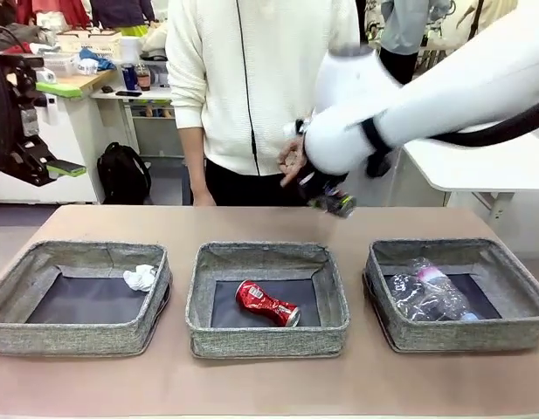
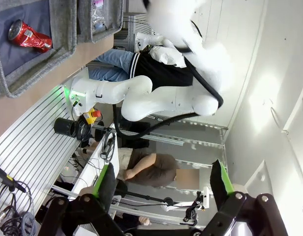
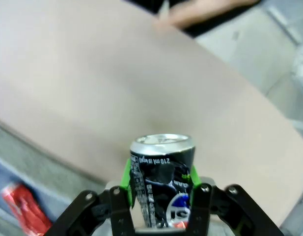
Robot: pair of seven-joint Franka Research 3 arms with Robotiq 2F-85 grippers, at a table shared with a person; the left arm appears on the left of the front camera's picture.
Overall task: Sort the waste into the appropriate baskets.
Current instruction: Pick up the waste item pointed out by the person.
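3 baskets in a row on table [image 1: 252, 384]: left basket [image 1: 16, 327] w/ tissue [image 1: 141, 278], mid basket [image 1: 208, 336] w/ can [image 1: 266, 303], right basket [image 1: 514, 336] w/ bottle [image 1: 444, 288] + bag [image 1: 409, 297]. 2nd can [image 3: 162, 182] in right gripper [image 3: 160, 187], above table behind mid/right baskets. Person [image 1: 252, 87] at far side.

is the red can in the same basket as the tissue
No, the red can lies alone in the middle basket, while the white tissue wad sits in the left basket.

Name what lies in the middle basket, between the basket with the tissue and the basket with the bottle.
In the front view, a red can lies on its side in the middle basket, between the tissue wad and the clear plastic bottle.
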